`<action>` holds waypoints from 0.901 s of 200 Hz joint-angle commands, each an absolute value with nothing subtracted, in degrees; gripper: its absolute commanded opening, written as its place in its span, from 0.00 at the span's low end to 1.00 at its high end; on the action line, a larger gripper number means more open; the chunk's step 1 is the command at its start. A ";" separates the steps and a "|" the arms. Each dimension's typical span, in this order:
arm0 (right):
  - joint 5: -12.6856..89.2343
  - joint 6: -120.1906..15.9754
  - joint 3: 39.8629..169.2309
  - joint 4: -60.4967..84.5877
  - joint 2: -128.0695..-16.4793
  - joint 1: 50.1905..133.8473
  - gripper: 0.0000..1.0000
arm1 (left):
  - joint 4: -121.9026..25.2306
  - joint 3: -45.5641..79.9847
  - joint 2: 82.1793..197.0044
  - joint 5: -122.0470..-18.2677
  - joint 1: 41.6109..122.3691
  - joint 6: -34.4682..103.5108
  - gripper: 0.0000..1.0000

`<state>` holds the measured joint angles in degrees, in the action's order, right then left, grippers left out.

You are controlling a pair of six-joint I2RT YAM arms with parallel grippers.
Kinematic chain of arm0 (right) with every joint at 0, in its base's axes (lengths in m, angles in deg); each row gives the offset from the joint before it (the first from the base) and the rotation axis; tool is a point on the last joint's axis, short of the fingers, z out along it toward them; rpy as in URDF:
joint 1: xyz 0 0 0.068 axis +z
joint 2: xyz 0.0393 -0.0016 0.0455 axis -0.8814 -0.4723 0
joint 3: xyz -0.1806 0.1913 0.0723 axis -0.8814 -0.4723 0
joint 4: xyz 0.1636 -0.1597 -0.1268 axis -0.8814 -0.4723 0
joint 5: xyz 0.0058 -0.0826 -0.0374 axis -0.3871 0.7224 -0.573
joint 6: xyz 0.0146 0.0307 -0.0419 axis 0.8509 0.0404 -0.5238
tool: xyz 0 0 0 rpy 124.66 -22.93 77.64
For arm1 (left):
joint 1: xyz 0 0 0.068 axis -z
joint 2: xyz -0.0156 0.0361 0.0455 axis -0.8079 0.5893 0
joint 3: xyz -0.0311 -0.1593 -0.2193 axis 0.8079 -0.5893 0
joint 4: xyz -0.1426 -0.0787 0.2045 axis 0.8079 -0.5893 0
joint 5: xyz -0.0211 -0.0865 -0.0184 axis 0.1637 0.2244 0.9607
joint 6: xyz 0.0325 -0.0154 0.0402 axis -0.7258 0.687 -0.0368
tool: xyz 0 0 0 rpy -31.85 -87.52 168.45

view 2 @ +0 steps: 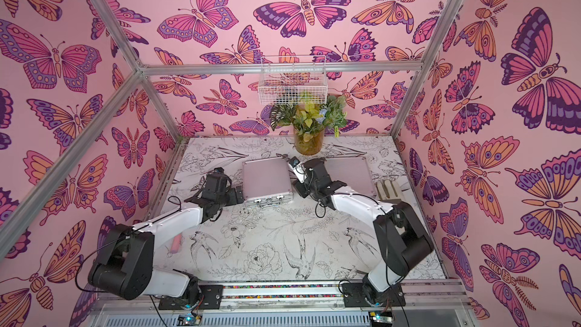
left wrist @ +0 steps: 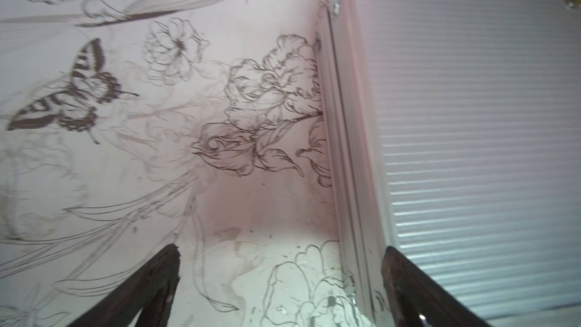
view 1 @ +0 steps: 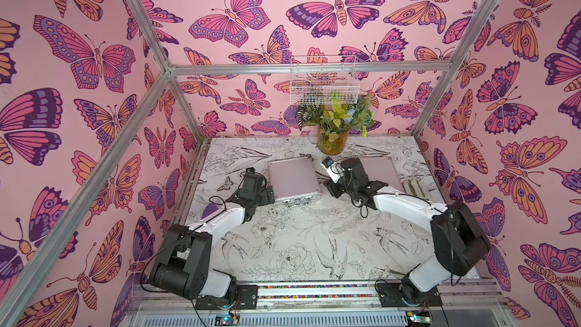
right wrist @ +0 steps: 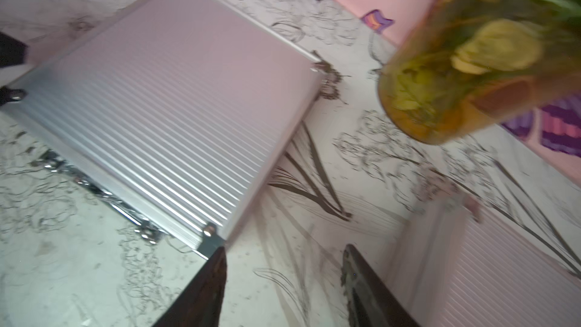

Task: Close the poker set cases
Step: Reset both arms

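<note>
Floral worktop (view 1: 283,246), poker set cases (view 1: 294,179) shut: left end effector (left wrist: 281,250), right end effector (right wrist: 284,248) spread, empty; careless swing could topple far vase (view 1: 331,143).

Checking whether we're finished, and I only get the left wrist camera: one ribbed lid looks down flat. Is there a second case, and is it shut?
Observer: Yes. The second case lies right of the first case, lid down flat in both top views, partly behind the right arm.
Operator: Anything held on that side?
Observer: No, the right gripper is open and empty, over the table between the cases.
Operator: Which way does the first one face?
Observer: Its handle is on the side toward the robot.
</note>
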<state>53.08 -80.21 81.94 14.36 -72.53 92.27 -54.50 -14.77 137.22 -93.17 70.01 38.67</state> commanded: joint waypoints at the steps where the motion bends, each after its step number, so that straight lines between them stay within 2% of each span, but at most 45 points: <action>1: 60.56 -74.51 74.62 18.15 -65.29 86.36 0.63 | -55.83 -16.05 133.51 -95.71 68.10 36.71 1.00; 13: 62.72 -73.68 71.23 18.98 -62.08 82.89 0.65 | -56.63 -15.67 131.76 -96.45 67.96 34.80 1.00; 37: 60.15 -71.81 66.86 21.93 -60.09 76.52 0.66 | -58.49 -14.67 129.64 -100.63 67.41 32.09 1.00; 65: 59.57 -71.22 64.42 28.48 -62.52 74.07 0.66 | -55.79 -17.44 125.75 -104.48 65.14 30.43 1.00; 104: 56.17 -70.36 65.41 26.69 -61.94 70.41 0.66 | -46.79 -23.61 122.25 -105.28 62.89 26.07 1.00; 140: 57.85 -72.99 55.65 42.20 -59.99 68.86 0.67 | -38.80 -28.45 120.97 -103.61 61.34 23.20 1.00; 180: 54.73 -69.64 54.15 50.59 -67.93 65.18 0.66 | -34.21 -30.85 122.87 -104.08 60.22 23.46 1.00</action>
<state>56.73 -72.06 54.75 40.63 -63.57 67.07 -40.51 -28.43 122.01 -103.45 60.77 24.79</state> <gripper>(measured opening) 0.664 0.999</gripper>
